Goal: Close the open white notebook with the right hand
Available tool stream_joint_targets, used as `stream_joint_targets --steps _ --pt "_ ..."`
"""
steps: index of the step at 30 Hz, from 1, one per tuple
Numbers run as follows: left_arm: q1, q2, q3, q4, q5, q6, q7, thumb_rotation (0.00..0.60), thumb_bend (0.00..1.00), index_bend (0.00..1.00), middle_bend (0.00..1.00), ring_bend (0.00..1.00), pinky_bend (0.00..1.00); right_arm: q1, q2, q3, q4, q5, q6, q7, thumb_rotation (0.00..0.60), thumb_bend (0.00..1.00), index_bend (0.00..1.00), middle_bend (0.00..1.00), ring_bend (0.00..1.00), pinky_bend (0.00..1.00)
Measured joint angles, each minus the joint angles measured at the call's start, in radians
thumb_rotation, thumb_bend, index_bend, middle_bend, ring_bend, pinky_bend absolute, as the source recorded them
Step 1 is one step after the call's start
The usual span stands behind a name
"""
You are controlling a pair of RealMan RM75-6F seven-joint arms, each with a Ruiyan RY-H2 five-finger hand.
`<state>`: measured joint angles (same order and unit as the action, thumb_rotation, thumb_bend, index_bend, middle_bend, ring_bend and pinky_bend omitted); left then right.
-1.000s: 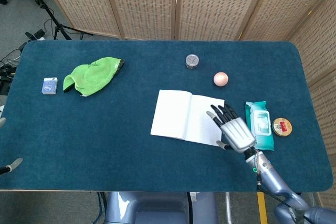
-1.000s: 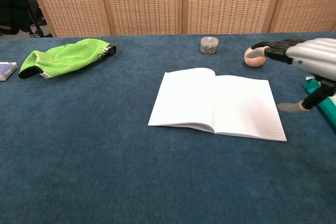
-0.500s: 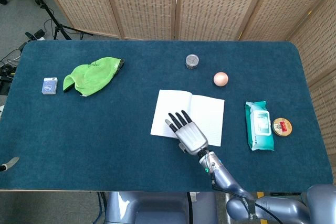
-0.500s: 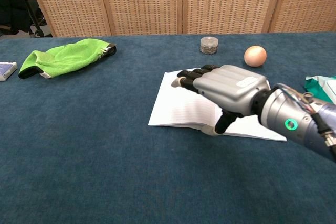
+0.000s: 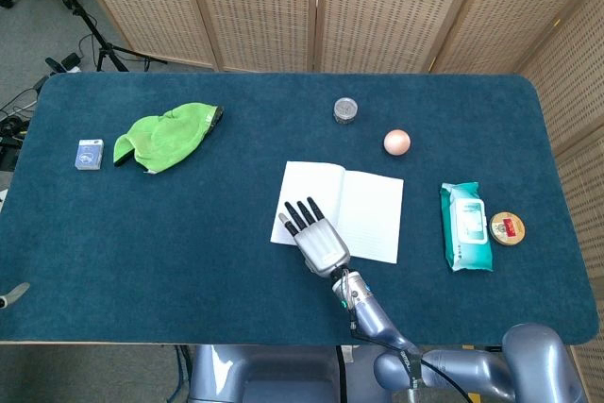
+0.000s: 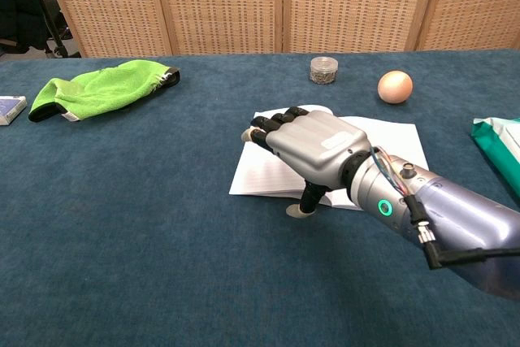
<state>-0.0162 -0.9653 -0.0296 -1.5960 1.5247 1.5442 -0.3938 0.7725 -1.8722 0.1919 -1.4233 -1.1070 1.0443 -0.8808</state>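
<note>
Right hand [image 6: 313, 145] reaching over the left page of the white notebook [image 5: 363, 205], book lying open.

Notebook is lying flat mid-table, south-west of the egg [image 5: 396, 142] and just west of the wipes pack [image 5: 465, 226]. Hand is hovering palm-down above the notebook's left page, fingers spread, gripping nothing; thumb hanging below the near edge. Compared with a second ago it's moving from the notebook's right edge across to its left side. Looks like the approach step; next it needs fingertips under the left page edge to flip it rightward. Left hand is just showing at the table's near-left edge, state unclear.
</note>
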Motion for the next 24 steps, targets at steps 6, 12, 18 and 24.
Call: stream_joint_targets --steps 6,12,18,24 --pt "0.002 0.003 0.001 0.003 0.002 0.002 -0.019 0.600 0.00 0.00 0.00 0.00 0.00 0.018 -0.040 -0.002 0.058 -0.009 0.014 -0.015 0.600 0.26 0.00 0.00 0.00 0.00" --pt "0.003 0.005 0.000 0.013 0.006 0.007 -0.038 0.600 0.00 0.00 0.00 0.00 0.00 0.035 -0.072 0.004 0.109 0.004 0.017 -0.035 0.600 0.26 0.00 0.00 0.00 0.00" --pt "0.003 0.006 0.000 0.023 0.008 0.010 -0.058 0.600 0.00 0.00 0.00 0.00 0.00 0.043 -0.097 0.009 0.151 0.025 0.017 -0.043 0.600 0.26 0.00 0.00 0.00 0.00" --pt "0.003 0.007 0.002 0.025 0.013 0.011 -0.065 0.600 0.00 0.00 0.00 0.00 0.00 0.045 -0.108 0.003 0.183 0.027 0.021 -0.050 0.600 0.26 0.00 0.00 0.00 0.00"
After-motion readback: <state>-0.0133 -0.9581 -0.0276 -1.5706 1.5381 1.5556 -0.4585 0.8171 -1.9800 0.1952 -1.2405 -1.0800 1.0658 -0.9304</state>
